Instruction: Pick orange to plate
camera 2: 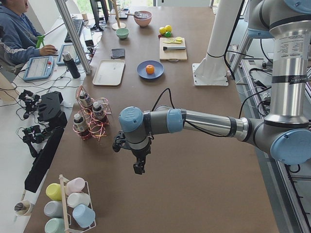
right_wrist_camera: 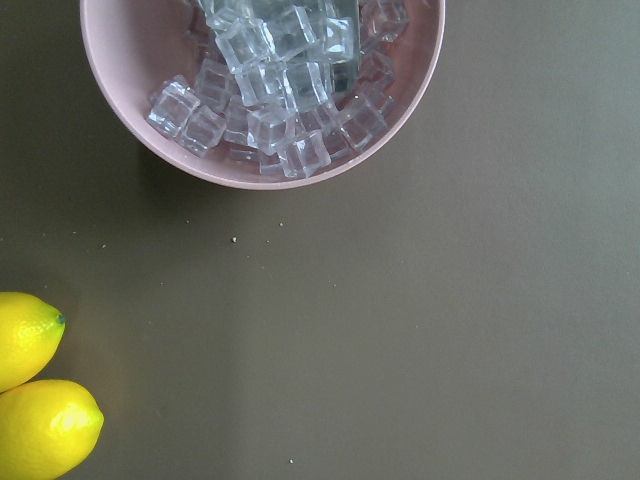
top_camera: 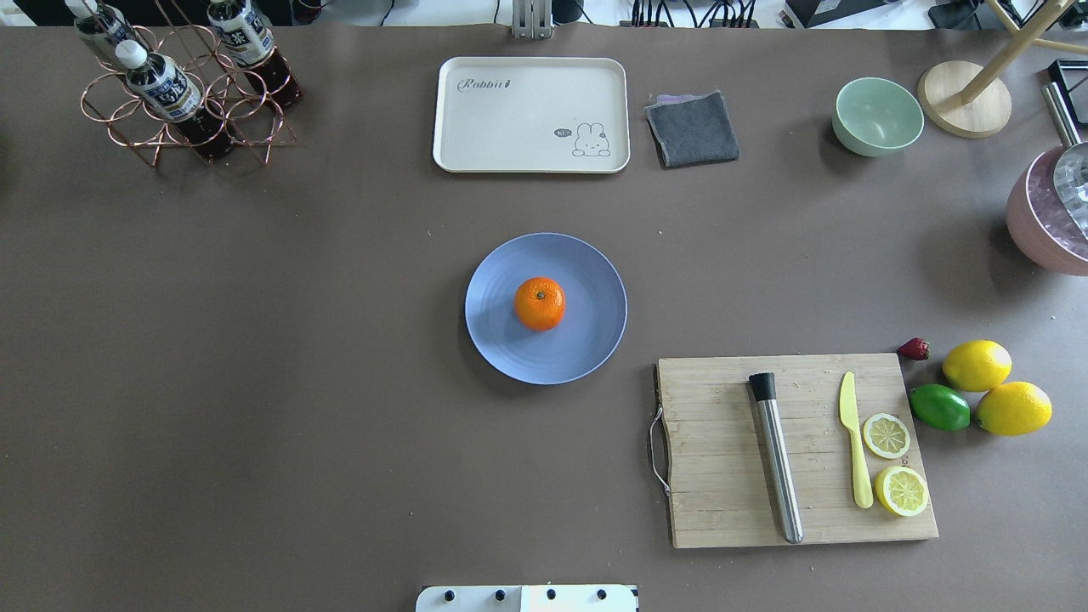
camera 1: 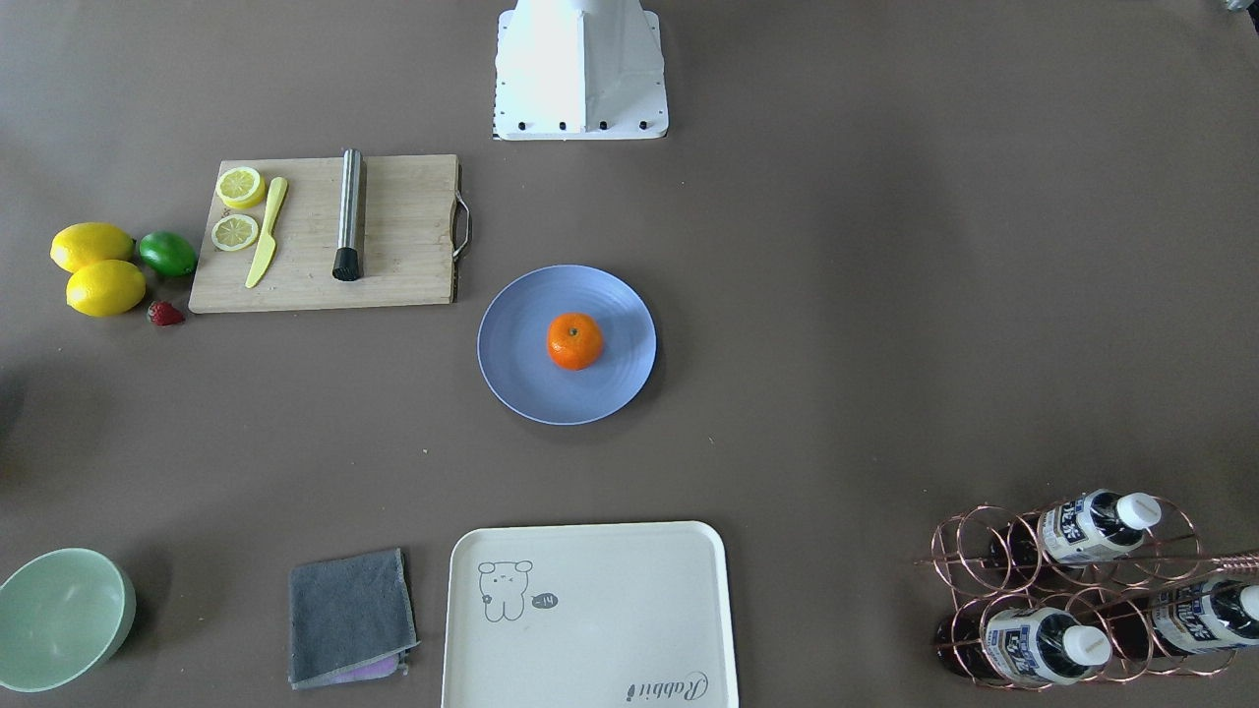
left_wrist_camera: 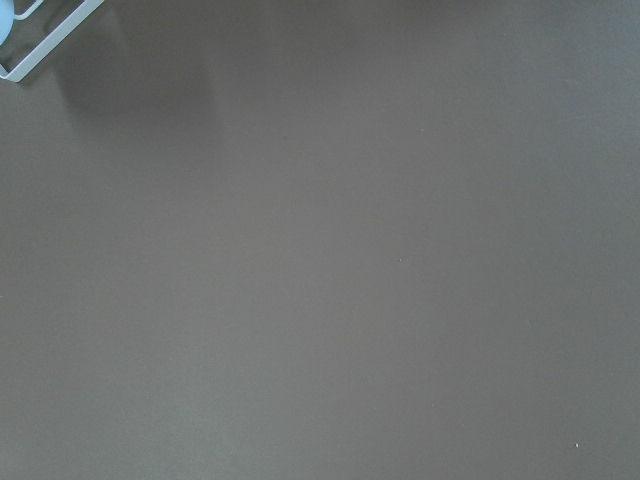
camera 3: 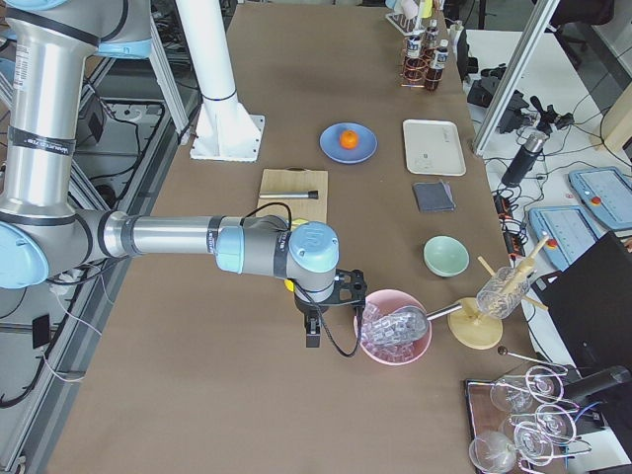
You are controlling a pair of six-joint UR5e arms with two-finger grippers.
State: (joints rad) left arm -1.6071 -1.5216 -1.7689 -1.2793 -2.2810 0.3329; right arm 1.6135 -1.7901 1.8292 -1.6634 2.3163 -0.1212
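The left end effector (camera 2: 138, 168) hangs pointing down over a bare part of the brown counter (left_wrist_camera: 320, 250), far from the fruit. It shows only in the side view, so I cannot tell if it is released or clenched.

In the overhead view, at the far left corner stands a copper wire rack with bottles (top_camera: 159, 82). To the right of it lies a cream tray (top_camera: 527, 119). Nearer to the robot, in the middle of the counter, is the blue plate (top_camera: 586, 340), and the orange (top_camera: 540, 303) sits on it, close to its centre, with the stem dimple up. Nothing holds the orange.

Further right lie a grey cloth (top_camera: 693, 129) and a wooden cutting board (top_camera: 722, 442), which carries a metal rod (top_camera: 778, 463), a yellow knife (top_camera: 854, 450) and two lemon slices (top_camera: 886, 435). Then come a pale green bowl (top_camera: 877, 115), a strawberry (top_camera: 914, 348), a lime (top_camera: 939, 407) and two lemons (top_camera: 977, 365). At the right edge is a pink bowl (top_camera: 1041, 229) with ice cubes.

The right end effector (camera 3: 313, 336) hangs just beside this pink bowl. For it also I cannot tell the state.
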